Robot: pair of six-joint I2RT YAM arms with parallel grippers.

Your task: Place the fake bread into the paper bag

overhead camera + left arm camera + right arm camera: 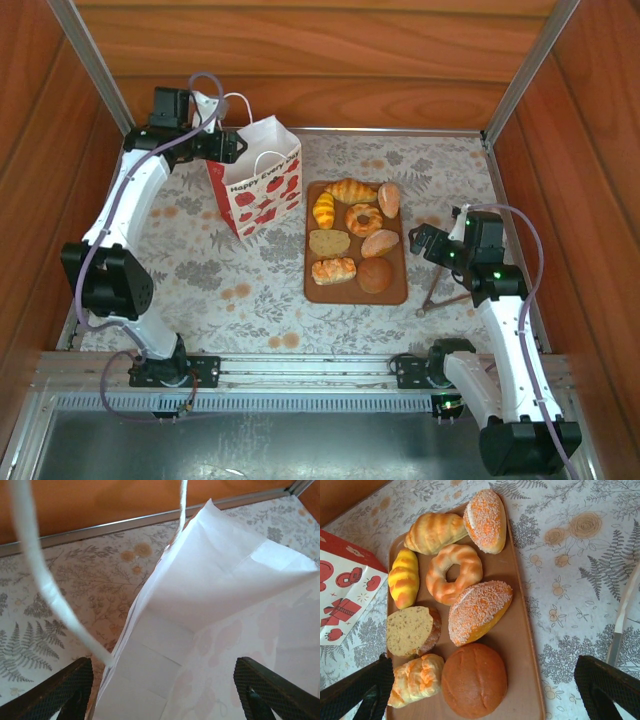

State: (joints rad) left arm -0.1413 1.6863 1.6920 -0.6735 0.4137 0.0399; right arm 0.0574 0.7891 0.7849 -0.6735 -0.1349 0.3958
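Observation:
The paper bag (262, 185) stands upright at the back left, white with red fruit prints. My left gripper (235, 148) is at its top rim. In the left wrist view the bag's left wall (150, 680) runs between my open fingers (60, 692), and one cord handle (40, 575) hangs outside. Several pieces of fake bread lie on a brown tray (392, 295): croissants, a ring doughnut (454, 572), sugared oval rolls, a bread slice and a round dark bun (474, 680). My right gripper (487, 687) hovers open just right of the tray, above the tablecloth, holding nothing.
A thin stick-like tool (440, 295) lies on the floral tablecloth just right of the tray, close under my right arm. Wooden walls and aluminium posts enclose the table at the back and on both sides.

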